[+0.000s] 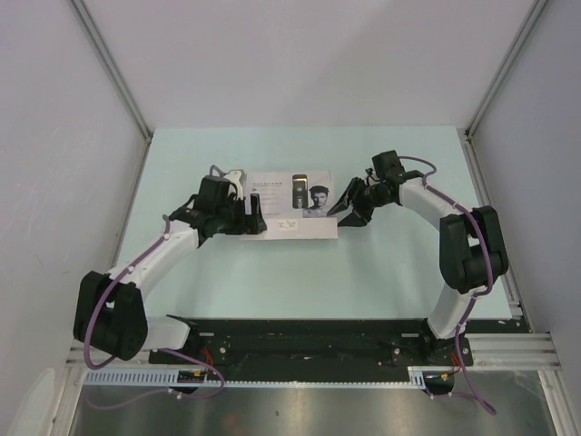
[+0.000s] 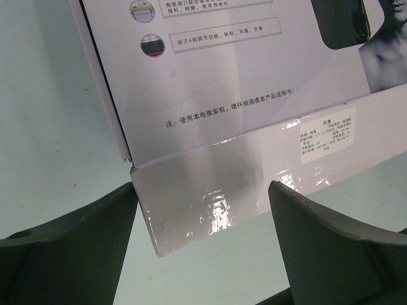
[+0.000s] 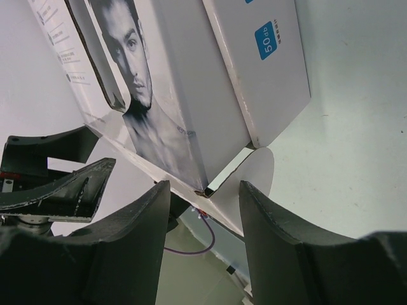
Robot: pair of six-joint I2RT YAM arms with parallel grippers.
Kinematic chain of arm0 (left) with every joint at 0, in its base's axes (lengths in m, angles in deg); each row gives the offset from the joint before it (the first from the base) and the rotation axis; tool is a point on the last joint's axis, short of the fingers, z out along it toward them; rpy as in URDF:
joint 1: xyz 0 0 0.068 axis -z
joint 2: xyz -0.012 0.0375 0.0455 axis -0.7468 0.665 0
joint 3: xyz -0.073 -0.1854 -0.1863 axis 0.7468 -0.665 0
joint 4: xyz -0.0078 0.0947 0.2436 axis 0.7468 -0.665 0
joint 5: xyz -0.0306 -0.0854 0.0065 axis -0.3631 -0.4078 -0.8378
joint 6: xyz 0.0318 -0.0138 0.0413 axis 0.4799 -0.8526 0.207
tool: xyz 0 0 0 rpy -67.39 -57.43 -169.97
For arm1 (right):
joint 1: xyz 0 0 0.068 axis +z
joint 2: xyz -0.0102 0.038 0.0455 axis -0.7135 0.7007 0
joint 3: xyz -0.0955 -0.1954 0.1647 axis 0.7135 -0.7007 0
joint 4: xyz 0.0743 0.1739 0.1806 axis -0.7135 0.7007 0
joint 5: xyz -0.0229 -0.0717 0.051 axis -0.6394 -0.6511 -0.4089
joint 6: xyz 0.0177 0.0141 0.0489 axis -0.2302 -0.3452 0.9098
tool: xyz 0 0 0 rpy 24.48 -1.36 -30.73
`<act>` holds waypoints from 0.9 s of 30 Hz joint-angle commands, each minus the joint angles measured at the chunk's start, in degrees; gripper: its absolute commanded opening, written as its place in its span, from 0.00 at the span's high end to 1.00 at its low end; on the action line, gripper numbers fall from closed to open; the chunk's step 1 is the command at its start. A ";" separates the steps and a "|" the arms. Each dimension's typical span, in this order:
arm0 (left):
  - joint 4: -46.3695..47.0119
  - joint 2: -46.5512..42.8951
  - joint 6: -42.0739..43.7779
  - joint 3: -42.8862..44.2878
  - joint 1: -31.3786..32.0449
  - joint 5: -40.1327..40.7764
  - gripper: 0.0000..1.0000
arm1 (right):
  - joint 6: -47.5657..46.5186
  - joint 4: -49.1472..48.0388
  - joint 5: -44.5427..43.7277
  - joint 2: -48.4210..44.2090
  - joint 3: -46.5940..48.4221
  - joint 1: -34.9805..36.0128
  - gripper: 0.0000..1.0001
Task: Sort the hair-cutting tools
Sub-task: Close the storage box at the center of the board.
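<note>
White printed box (image 1: pixel 290 205) on pale green table (image 1: pixel 300 282), jaws at both ends.

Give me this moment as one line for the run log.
object: flat white cardboard box with printed lid, lid open | left gripper: open, around box's left end | right gripper: open, around its right corner

Robotics lab test cell: plain white panels (image 1: pixel 300 54) in aluminium framing (image 1: pixel 109 64) enclose a pale green surface (image 1: pixel 300 272). A left arm (image 1: pixel 154 259) and right arm (image 1: pixel 454 236) are bolted to a black base plate (image 1: pixel 309 341).
</note>
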 commanded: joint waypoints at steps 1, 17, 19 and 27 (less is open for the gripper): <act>-0.74 -1.59 1.37 2.59 0.67 0.53 0.11 | 1.12 -2.18 2.56 -0.02 2.41 0.80 0.48; -1.10 -1.94 2.77 1.71 1.02 5.98 0.08 | 0.07 -1.21 1.68 0.68 2.41 0.98 0.46; -1.10 -1.85 2.86 1.53 1.02 6.24 0.07 | 0.15 -1.12 1.68 0.60 2.41 0.98 0.45; -1.10 -2.29 3.21 1.80 1.02 6.77 0.03 | -0.37 -0.69 1.68 0.25 2.33 1.41 0.41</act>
